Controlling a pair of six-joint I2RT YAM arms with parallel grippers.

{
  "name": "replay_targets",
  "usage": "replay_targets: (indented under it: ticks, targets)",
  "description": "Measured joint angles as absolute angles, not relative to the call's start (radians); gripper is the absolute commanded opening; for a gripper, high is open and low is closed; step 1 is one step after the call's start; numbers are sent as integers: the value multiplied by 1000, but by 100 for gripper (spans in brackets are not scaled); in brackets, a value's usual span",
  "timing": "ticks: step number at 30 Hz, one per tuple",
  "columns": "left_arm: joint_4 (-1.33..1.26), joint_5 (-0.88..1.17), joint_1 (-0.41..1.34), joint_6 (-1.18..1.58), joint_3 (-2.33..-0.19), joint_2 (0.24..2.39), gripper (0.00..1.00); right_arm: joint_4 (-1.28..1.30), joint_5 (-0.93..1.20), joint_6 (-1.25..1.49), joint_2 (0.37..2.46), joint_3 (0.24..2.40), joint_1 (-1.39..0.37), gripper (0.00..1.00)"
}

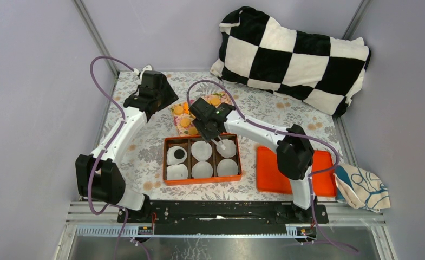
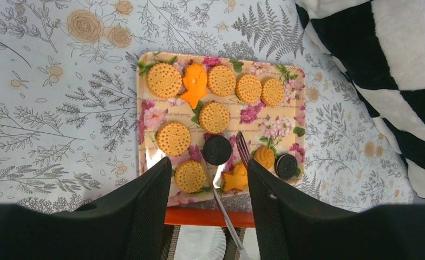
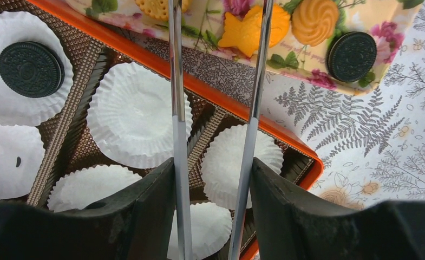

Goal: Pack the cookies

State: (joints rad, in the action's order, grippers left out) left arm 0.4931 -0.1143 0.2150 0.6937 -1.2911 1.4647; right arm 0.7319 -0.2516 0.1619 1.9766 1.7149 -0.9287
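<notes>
Several round tan cookies [image 2: 164, 79] and two dark ones [image 2: 217, 150] lie on a floral tray [image 2: 148, 116] behind the orange box [image 1: 168, 162]. The box holds white paper cups. One dark cookie [image 3: 30, 69] sits in the back left cup, and it also shows in the top view [image 1: 178, 155]. My right gripper [image 3: 213, 168] holds metal tongs [image 3: 176, 108]. The tong tips reach over the tray's near edge beside the dark cookie. My left gripper [image 2: 209, 173] is open and empty, hovering to the left of the tray.
An orange lid [image 1: 269, 170] lies right of the box. A black-and-white checkered pillow [image 1: 294, 54] fills the back right. A patterned cloth [image 1: 364, 187] lies at the right edge. Fish shaped orange biscuits [image 2: 236, 179] also lie on the tray.
</notes>
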Motion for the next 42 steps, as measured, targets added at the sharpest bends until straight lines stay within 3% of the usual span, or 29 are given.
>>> replay_targets:
  ticks: [6, 10, 16, 20, 34, 42]
  targets:
    - [490, -110, 215, 694, -1270, 1465, 59, 798, -242, 179, 2052, 1809, -928, 43]
    - [487, -96, 213, 694, -1269, 1465, 59, 830, -242, 193, 2070, 1855, -928, 42]
    - [485, -70, 202, 694, -1269, 1465, 59, 862, -246, 204, 2070, 1882, -928, 18]
    - [485, -61, 200, 694, -1269, 1465, 59, 863, -249, 205, 2062, 1882, -928, 14]
    - [485, -44, 200, 694, -1269, 1464, 59, 847, -250, 207, 1720, 1820, -960, 12]
    - [484, -31, 200, 694, -1269, 1459, 59, 858, -219, 248, 1673, 1612, -1111, 12]
